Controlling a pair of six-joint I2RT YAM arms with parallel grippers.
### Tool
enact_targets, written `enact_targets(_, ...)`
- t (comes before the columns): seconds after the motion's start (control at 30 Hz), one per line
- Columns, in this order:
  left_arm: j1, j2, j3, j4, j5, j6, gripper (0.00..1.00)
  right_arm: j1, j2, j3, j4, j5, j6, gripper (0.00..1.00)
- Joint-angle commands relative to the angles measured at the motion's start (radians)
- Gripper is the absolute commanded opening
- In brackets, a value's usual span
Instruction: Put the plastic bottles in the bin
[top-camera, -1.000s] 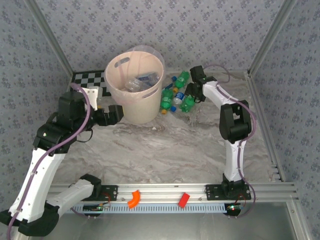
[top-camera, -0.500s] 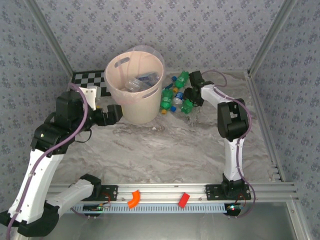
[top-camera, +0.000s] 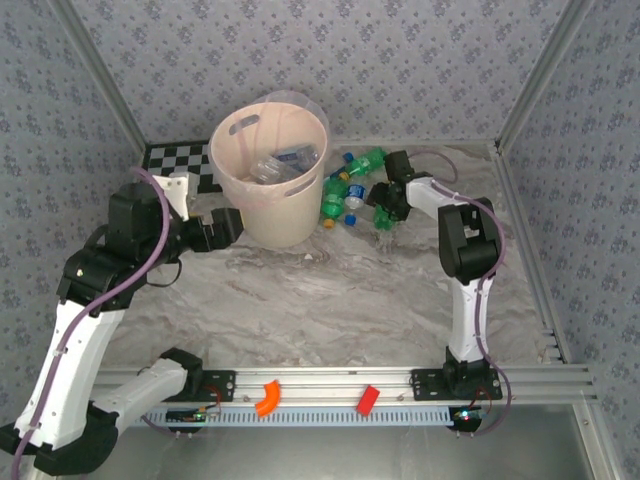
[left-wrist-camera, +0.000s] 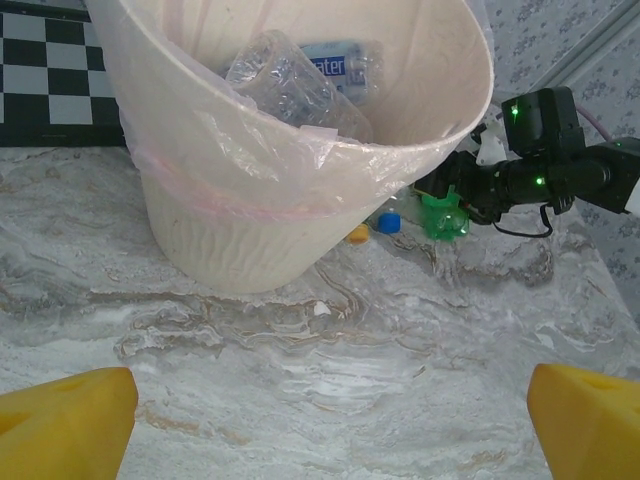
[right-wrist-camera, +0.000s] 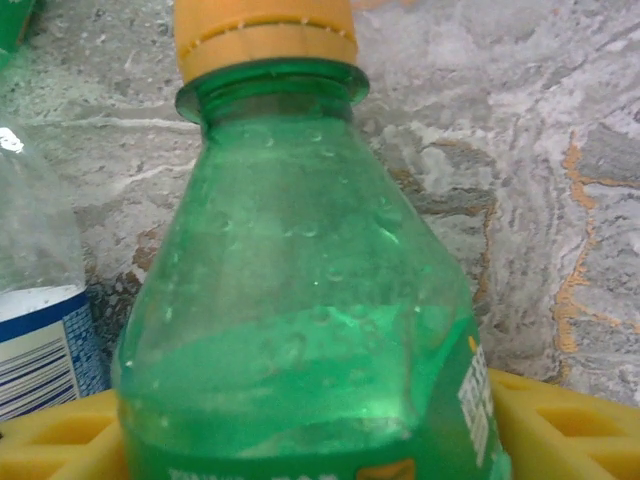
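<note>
Left end effector (top-camera: 222, 228): spread wide, empty, just left of the bin (top-camera: 285, 215). Right end effector (top-camera: 386, 206): set about a green bottle (right-wrist-camera: 300, 300) on the table (top-camera: 330, 300), right of the bin; whether it is clamped cannot be told. Risk: the rounded shoulder may be squeezed out of a loose hold. Long axis judged flat along the table, orange cap (right-wrist-camera: 265, 35) pointed away from the end effector.

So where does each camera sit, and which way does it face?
Top external: overhead from behind, looking down at the marbled table; left arm and right arm show.
Left wrist: high, facing the round pale pink plastic bin; its yellow fingertips show.
Right wrist: close on a green plastic bottle with orange cap, between its yellow fingers.
Shared: top and left wrist both see the bin and right gripper.
</note>
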Motion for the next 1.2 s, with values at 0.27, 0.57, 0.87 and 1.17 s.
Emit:
enact_targets(0.27, -0.006, -0.029, 0.054, -0.012, 0.0, -0.048, 1.0, -0.017, -0.219, -0.177, 0.045, 0.057, -0.025, 0.61)
enact_targets(0.57, -0.005, -0.008, 0.064, 0.036, 0.011, -0.085, 1.0, 0.067, -0.553, -0.257, 0.062, 0.169, -0.091, 0.58)
enact_targets(0.87, -0.006, -0.012, 0.077, 0.092, 0.013, -0.149, 1.0, 0.338, -0.746, -0.128, 0.084, 0.302, -0.202, 0.57)
enact_targets(1.17, -0.006, -0.081, 0.089, 0.072, -0.013, -0.178, 1.0, 0.521, -0.662, 0.057, 0.166, 0.333, -0.34, 0.56)
